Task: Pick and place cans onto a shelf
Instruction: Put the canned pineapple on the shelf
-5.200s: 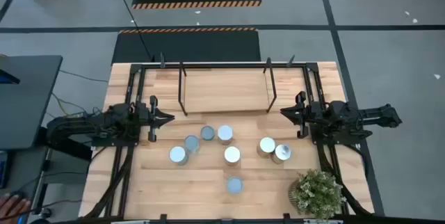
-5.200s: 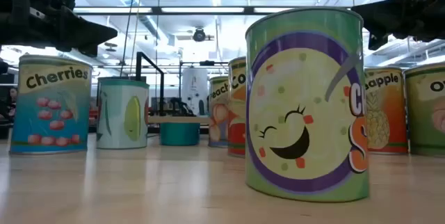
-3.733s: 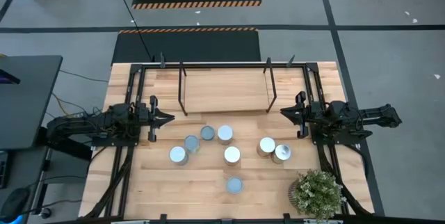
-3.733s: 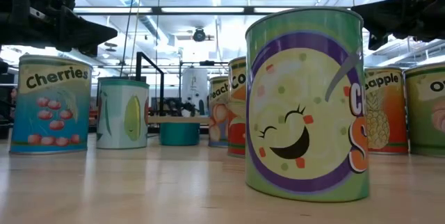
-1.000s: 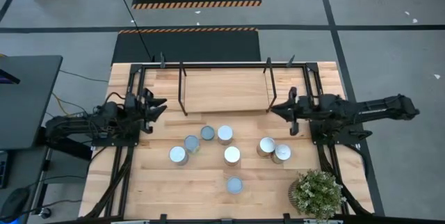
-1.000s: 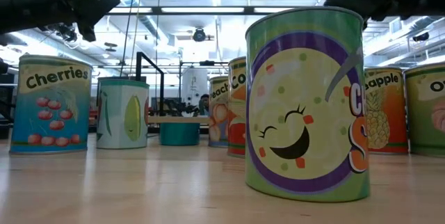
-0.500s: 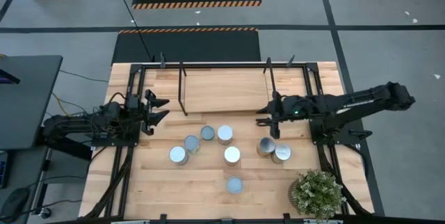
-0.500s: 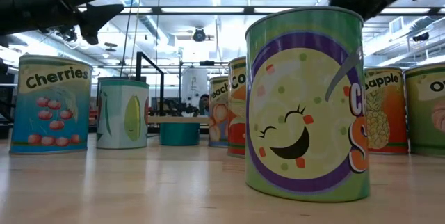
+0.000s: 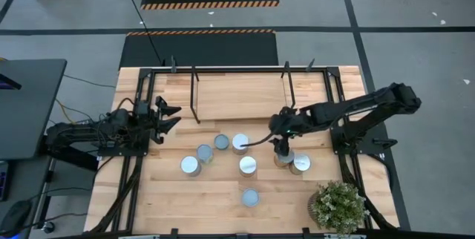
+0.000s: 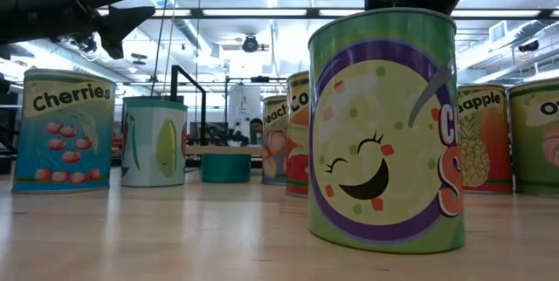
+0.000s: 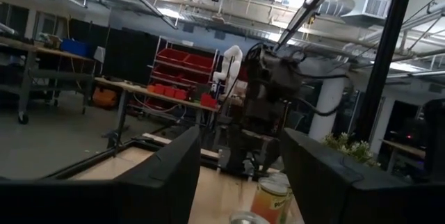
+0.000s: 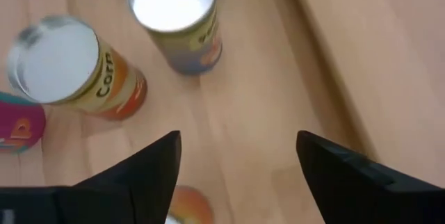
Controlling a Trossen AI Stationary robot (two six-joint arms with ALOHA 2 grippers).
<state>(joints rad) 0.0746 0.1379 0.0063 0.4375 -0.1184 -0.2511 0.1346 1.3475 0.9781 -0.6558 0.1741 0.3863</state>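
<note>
Several cans stand upright on the wooden table near its middle, among them two silver-topped ones (image 9: 240, 143) (image 9: 247, 165) and a pair at the right (image 9: 284, 157) (image 9: 300, 164). The shelf (image 9: 241, 94) stands at the far side with nothing on it. My right gripper (image 9: 278, 142) hangs open above the right pair, slanting down. In its wrist view (image 12: 238, 140) an orange can's top (image 12: 189, 207) shows low between the fingers, untouched. My left gripper (image 9: 172, 116) waits open at the table's left, above the wood.
A potted plant (image 9: 338, 205) sits at the near right corner. Black frame rods (image 9: 326, 90) run along the table's sides and far edge. In the low view a large green can (image 10: 384, 133) stands closest, with a Cherries can (image 10: 65, 133) at the left.
My right gripper has swung out from the table's right side toward the middle, tipped from about level to slanting steeply down over the right-hand cans, and opened. The cans have stayed where they were.
</note>
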